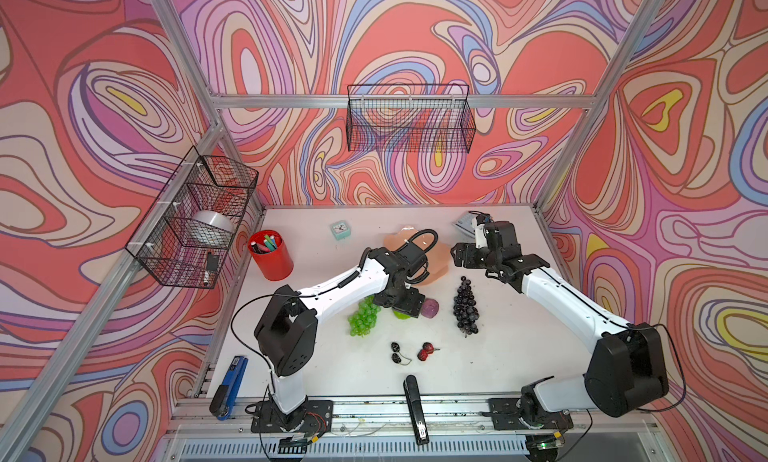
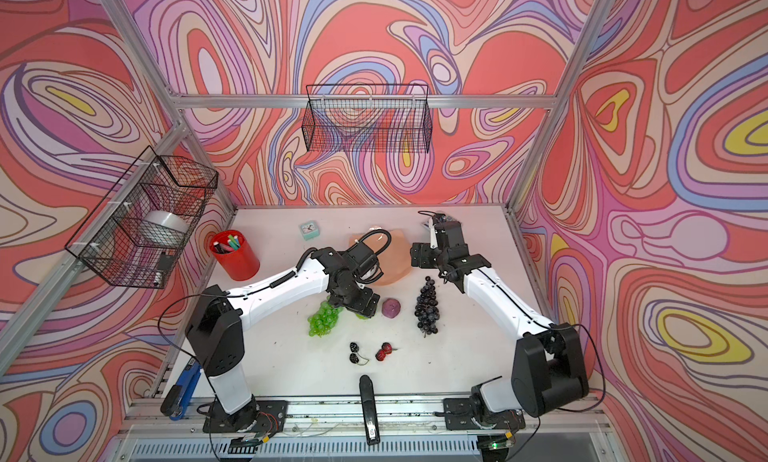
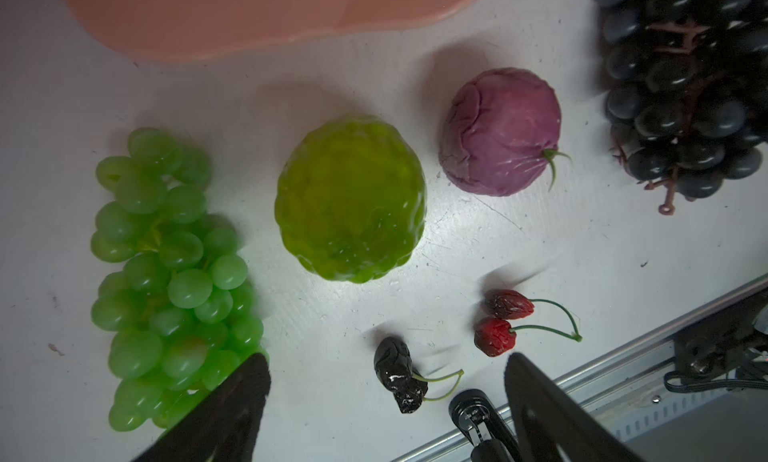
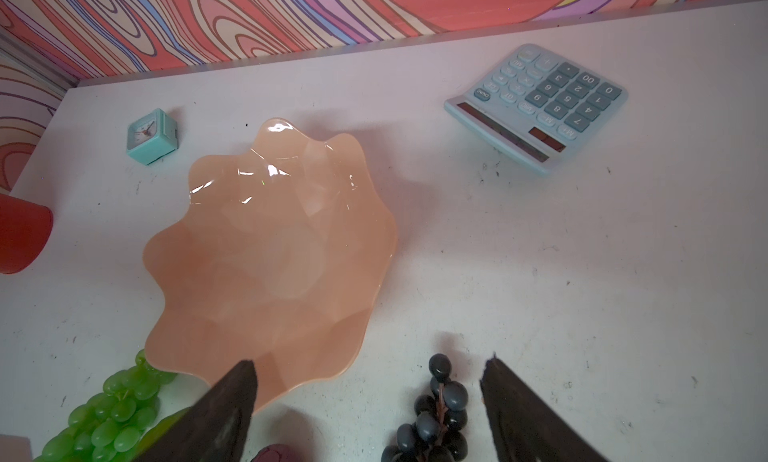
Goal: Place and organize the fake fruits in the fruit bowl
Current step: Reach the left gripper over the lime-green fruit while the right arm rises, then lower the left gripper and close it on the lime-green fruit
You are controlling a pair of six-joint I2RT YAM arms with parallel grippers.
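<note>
The peach-pink fruit bowl point(image 4: 274, 256) stands empty at the back middle of the table, partly behind my left arm in both top views point(image 1: 440, 258). In front of it lie a green grape bunch point(image 3: 166, 272), a ridged lime-green ball point(image 3: 351, 198), a mauve ball point(image 3: 503, 131) and a dark purple grape bunch point(image 1: 465, 306). A black berry pair point(image 1: 396, 353) and a red berry pair point(image 1: 427, 351) lie nearer the front. My left gripper point(image 3: 385, 358) hangs open above the lime-green ball. My right gripper point(image 4: 370, 361) is open, between the bowl and the purple bunch's tip.
A red cup of markers point(image 1: 270, 256) stands left of the bowl, with a teal clock point(image 1: 340, 230) behind. A blue calculator point(image 4: 536, 106) lies at the back right. A black stapler point(image 1: 415, 410) and a blue one point(image 1: 230, 387) lie at the front edge. Wire baskets point(image 1: 409, 119) hang on the walls.
</note>
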